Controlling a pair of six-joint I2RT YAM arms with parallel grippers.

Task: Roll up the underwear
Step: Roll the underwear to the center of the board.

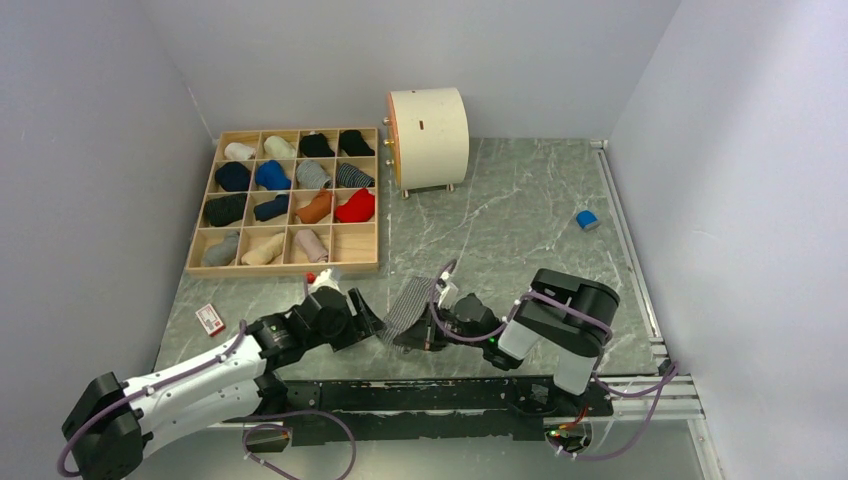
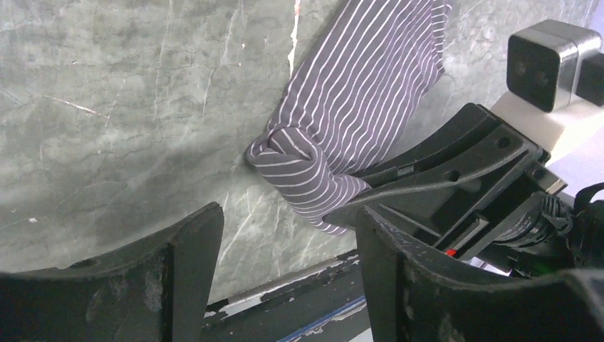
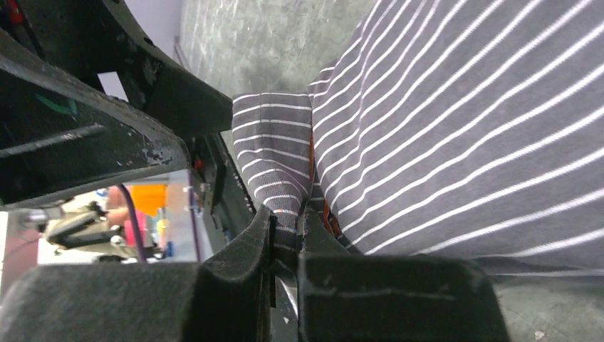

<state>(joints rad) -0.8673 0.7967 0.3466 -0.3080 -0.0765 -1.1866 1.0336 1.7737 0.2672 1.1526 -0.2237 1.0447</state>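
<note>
The grey underwear with fine white stripes [image 1: 408, 303] lies on the marble table near the front edge, between my two grippers. Its near end is curled into a small roll [image 2: 298, 169]. My right gripper [image 1: 425, 335] is shut on that rolled edge [image 3: 281, 178]; the cloth is pinched between its fingers. My left gripper [image 1: 362, 318] is open and empty, just left of the roll, with jaws spread [image 2: 288, 249] above the table's front edge. The pale pink-beige underwear is in the wooden tray.
A wooden compartment tray [image 1: 286, 262] with several rolled garments stands at the back left. A cream cylinder [image 1: 428, 135] stands behind the middle. A small blue block [image 1: 587, 219] lies at the right. A small red-and-white box [image 1: 209, 319] lies at the front left.
</note>
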